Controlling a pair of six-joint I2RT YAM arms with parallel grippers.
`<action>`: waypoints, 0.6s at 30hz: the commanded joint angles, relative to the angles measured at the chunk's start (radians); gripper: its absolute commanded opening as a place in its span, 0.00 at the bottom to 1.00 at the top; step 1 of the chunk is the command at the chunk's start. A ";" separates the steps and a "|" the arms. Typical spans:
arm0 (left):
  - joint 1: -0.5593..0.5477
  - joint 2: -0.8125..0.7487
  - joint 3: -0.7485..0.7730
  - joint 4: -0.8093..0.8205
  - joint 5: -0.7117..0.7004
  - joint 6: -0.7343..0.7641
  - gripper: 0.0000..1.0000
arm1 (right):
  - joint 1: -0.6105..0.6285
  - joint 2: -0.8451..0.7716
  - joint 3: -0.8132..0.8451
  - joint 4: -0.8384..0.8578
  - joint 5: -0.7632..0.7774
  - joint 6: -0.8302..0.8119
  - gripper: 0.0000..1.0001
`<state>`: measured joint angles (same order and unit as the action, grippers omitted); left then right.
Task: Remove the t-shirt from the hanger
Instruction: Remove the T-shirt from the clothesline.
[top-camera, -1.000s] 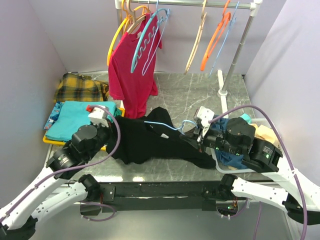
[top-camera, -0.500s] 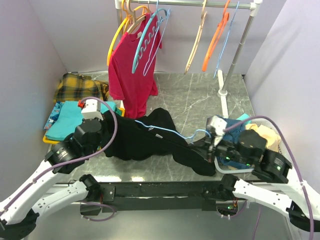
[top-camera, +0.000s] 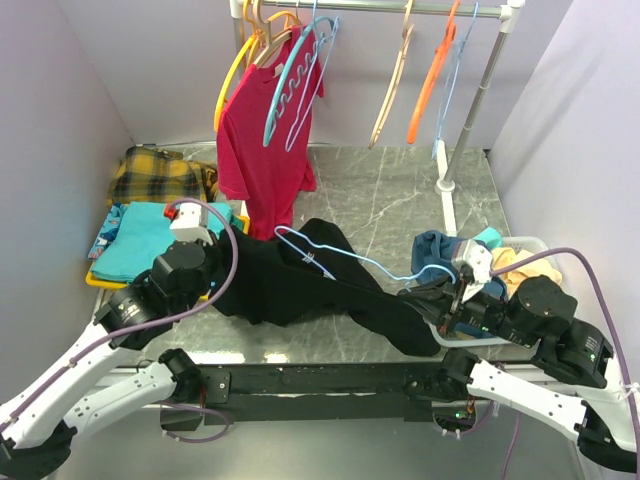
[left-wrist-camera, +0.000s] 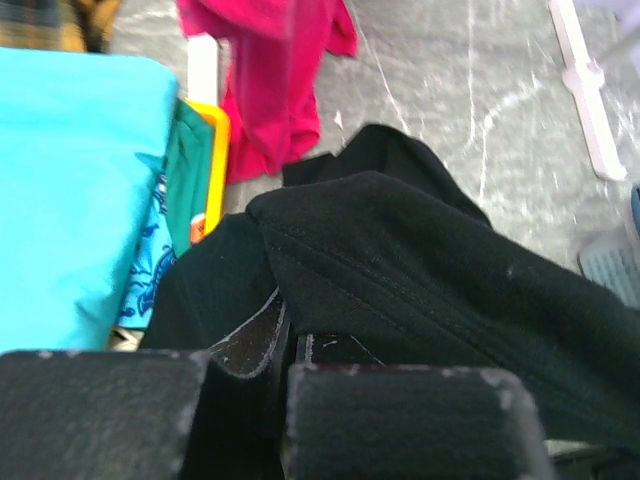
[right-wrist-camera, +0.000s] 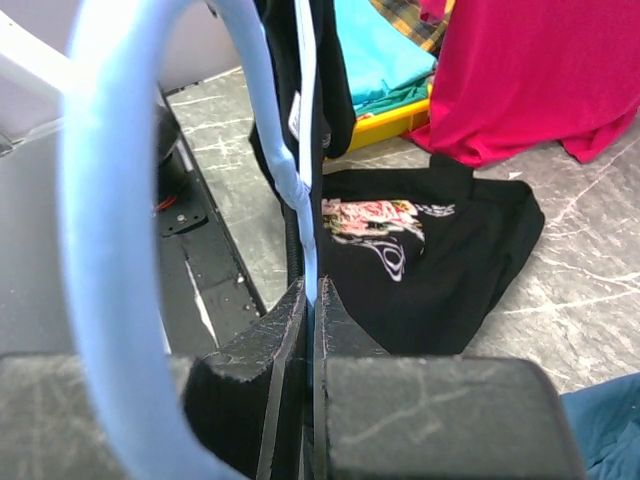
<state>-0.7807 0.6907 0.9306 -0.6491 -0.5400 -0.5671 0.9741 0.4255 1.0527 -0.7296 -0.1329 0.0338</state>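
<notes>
A: Entry, largest first. What is on the grey marble table (top-camera: 400, 190)?

B: The black t-shirt (top-camera: 300, 285) lies crumpled across the near middle, between the two arms, stretched left to right. Behind it a red shirt (top-camera: 262, 140) hangs from the rack, its hem just beside the black cloth.

A: Hanger?

B: The light-blue hanger (right-wrist-camera: 95, 260) runs from the top of the t-shirt out to the right. In the right wrist view black cloth drapes along its arm. I cannot tell whether it is threaded through the neck.

A: Claws?

B: The right gripper (right-wrist-camera: 308, 330) is pinched narrow on the hanger's thin wire near the hook, at the t-shirt's right end. The left gripper (left-wrist-camera: 285, 350) is closed tight on a fold of the t-shirt at its left edge, near the folded teal cloth (left-wrist-camera: 70, 190).
</notes>
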 joint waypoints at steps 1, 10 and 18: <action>0.031 -0.069 -0.052 0.006 -0.057 0.079 0.19 | -0.003 0.030 0.099 -0.076 -0.030 0.012 0.00; 0.032 -0.120 0.068 -0.089 -0.028 0.156 0.68 | -0.005 0.352 0.093 -0.057 -0.010 -0.025 0.00; 0.031 -0.223 0.047 0.015 0.508 0.341 0.75 | -0.003 0.582 0.136 0.032 -0.135 -0.096 0.00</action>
<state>-0.7513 0.4839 0.9730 -0.7010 -0.3725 -0.3481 0.9745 0.9596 1.1374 -0.7734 -0.1833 -0.0067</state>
